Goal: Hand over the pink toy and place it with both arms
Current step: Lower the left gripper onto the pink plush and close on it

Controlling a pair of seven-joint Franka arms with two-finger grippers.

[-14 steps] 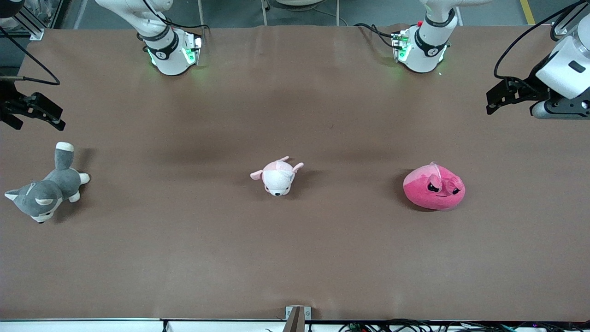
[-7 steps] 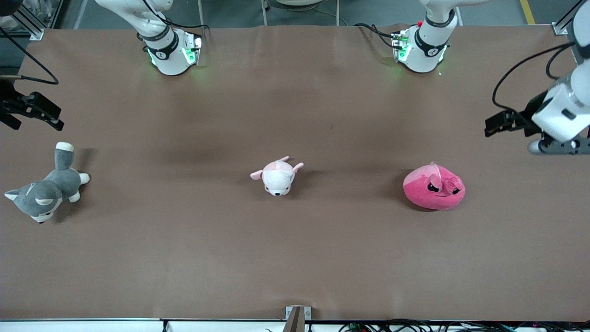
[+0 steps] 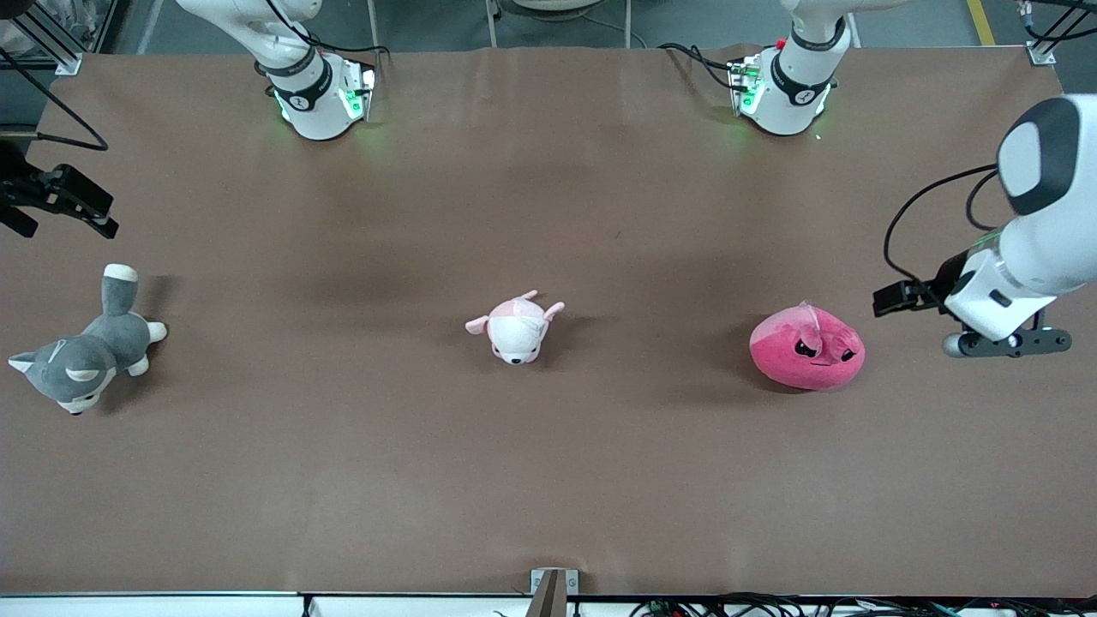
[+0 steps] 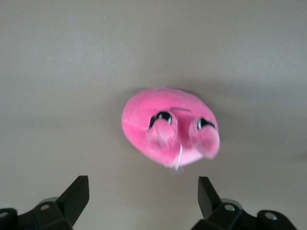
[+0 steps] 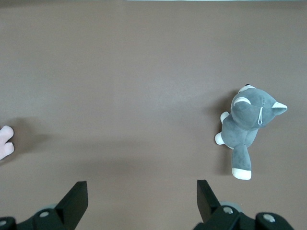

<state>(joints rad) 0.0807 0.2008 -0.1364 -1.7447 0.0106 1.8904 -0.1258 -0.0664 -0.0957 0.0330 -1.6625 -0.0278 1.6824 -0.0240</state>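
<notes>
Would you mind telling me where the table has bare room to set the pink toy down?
Bare table lies between the pink toy and the white-and-pink plush, and between that plush and the grey dog. It is crowded only by the pink toy, where the left gripper hangs beside it.

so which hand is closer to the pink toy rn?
Left. The left hand hangs open beside the pink toy, toward the left arm's end of the table. The right hand is open at the right arm's end, above the grey plush dog.
</notes>
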